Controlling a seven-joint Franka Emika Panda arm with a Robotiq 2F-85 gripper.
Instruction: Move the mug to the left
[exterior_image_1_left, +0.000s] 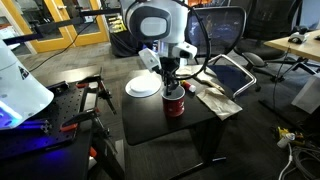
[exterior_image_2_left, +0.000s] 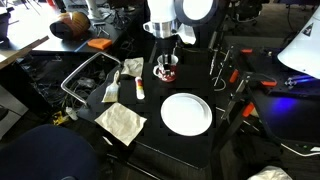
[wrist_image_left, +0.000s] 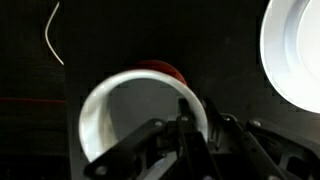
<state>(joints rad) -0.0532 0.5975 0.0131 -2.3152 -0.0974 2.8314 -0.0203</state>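
Looking across the black table (exterior_image_2_left: 150, 145), I start at the left, where the metal armrest of an office chair sits at the edge. Near it lies a crumpled sheet of paper (exterior_image_2_left: 120, 122). Further along stands the mug (exterior_image_2_left: 167, 73), dark red outside and white inside, upright on the table. The gripper (exterior_image_2_left: 165, 62) hangs right over it, reaching down to the mug's rim. To the right, and closer to the front, a round white plate (exterior_image_2_left: 186, 113) lies flat. It is near the mug but not touching it.

In an exterior view the plate (exterior_image_1_left: 143, 86) shows on the left. The mug (exterior_image_1_left: 175, 105) is just beside it on the right, with the gripper (exterior_image_1_left: 172, 82) on top of it.

In the wrist view a thin white wire (wrist_image_left: 55, 35) curls at the left. The mug (wrist_image_left: 140, 105) fills the middle, and the plate (wrist_image_left: 295, 50) peeks in at the right. The gripper (wrist_image_left: 190, 140) is dark and sits at the right part of the mug's rim. I cannot tell if its jaws are squeezing the rim or are loose.
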